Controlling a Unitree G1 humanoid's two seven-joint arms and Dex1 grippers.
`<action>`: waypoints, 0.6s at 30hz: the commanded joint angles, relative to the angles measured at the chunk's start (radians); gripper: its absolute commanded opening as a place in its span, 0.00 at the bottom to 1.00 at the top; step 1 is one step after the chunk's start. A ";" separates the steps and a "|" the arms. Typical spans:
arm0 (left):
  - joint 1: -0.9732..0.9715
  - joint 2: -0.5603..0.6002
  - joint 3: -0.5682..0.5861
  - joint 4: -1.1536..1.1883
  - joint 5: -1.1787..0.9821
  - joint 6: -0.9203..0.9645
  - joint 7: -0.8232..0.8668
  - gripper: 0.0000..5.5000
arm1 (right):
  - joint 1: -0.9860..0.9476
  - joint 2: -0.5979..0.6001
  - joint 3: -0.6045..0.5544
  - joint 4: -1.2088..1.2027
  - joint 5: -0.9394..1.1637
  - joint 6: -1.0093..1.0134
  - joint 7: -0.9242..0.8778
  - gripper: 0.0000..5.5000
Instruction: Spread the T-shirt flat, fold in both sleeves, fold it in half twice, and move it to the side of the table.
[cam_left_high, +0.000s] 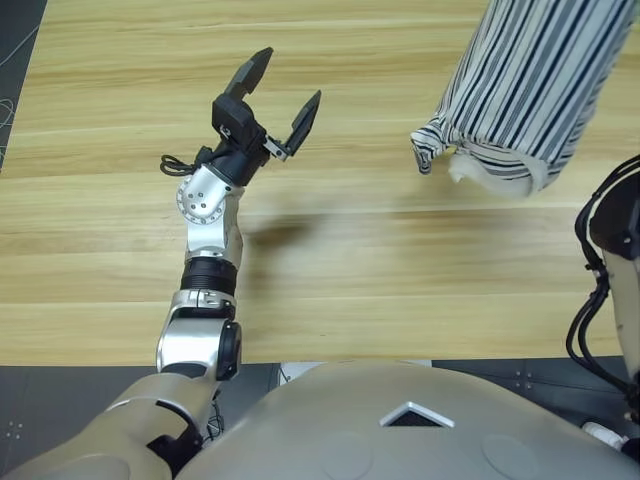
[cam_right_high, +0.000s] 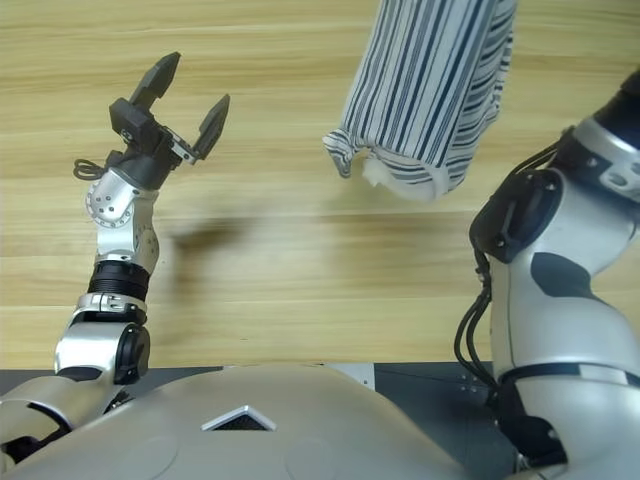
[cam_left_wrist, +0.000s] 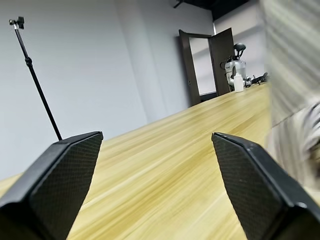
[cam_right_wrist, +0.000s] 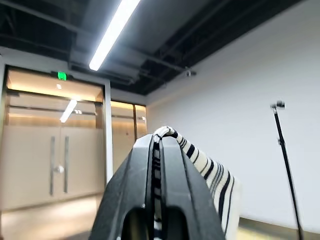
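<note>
The left end effector (cam_left_high: 288, 78) is formed of two black, wedge-shaped fingers (cam_left_wrist: 60, 185) whose inner faces are finely cross-hatched. Just behind it a thin black cable (cam_left_high: 172, 163) is looped beside a round silver joint (cam_left_high: 200, 200) ringed with small screws, followed by a black ribbed collar (cam_left_high: 210, 272). The right end effector (cam_right_wrist: 159, 145) is likewise black. Well behind it the right arm (cam_right_high: 590, 320) is clad in pale grey shells with dark joint covers, and black cables (cam_right_high: 462, 340) are bundled alongside.

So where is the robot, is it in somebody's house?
Probably not a house; it looks like an office or lab room. There is a long wooden table, wide double doors with a green sign above, and a strip light on a bare ceiling.
</note>
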 joint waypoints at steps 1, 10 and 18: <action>0.076 0.006 -0.015 -0.081 0.010 0.047 0.003 0.74 | 0.067 0.090 0.231 0.377 -0.314 -0.264 -0.002 0.02; 0.211 0.046 -0.018 -0.286 0.006 0.163 0.015 0.74 | 0.039 0.163 0.520 1.130 -0.872 -0.726 -0.376 0.16; 0.235 0.067 -0.004 -0.317 0.004 0.200 0.019 0.74 | -0.001 0.148 0.519 1.180 -1.014 -0.729 -0.512 0.40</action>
